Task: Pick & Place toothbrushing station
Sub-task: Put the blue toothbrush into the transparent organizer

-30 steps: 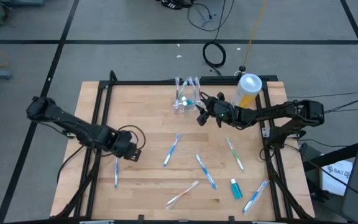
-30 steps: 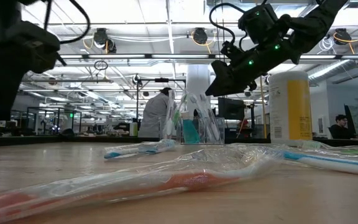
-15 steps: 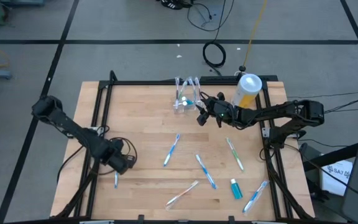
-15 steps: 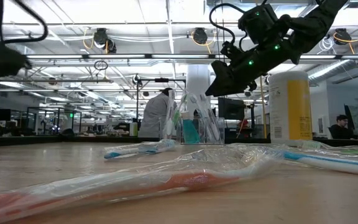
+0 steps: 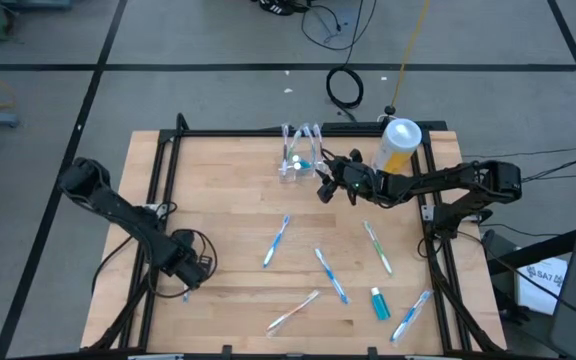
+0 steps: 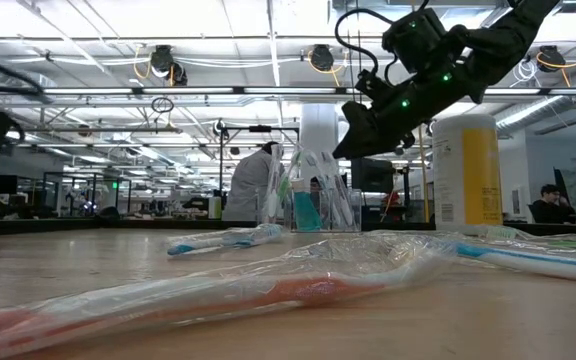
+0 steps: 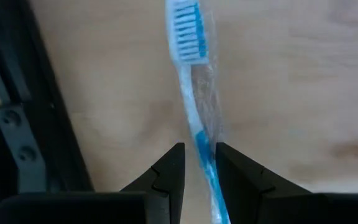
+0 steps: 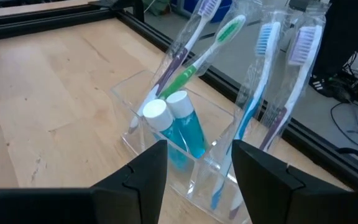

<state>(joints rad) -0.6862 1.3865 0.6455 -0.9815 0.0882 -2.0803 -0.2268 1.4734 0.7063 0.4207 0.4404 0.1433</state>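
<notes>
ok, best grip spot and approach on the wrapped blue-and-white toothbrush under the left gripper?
Grip the blue-and-white toothbrush mid-handle, from above: it lies flat on the wood, and the left gripper's open fingers already straddle the thin handle crosswise. Avoid the wider bristle head.

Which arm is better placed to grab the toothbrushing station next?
The right. Its hand is open and aimed at the clear toothbrushing station by the table's far edge. The left hand is at the near left edge, straddling a wrapped blue toothbrush.

Toothbrushing station (image 5: 301, 152) at table's (image 5: 228, 170) far edge, open from near side. Yellow canister (image 5: 397, 146) crowds far right corner. Wrapped toothbrushes (image 5: 276, 241) scattered mid-table and near right corner; far left quarter bare wood.
</notes>
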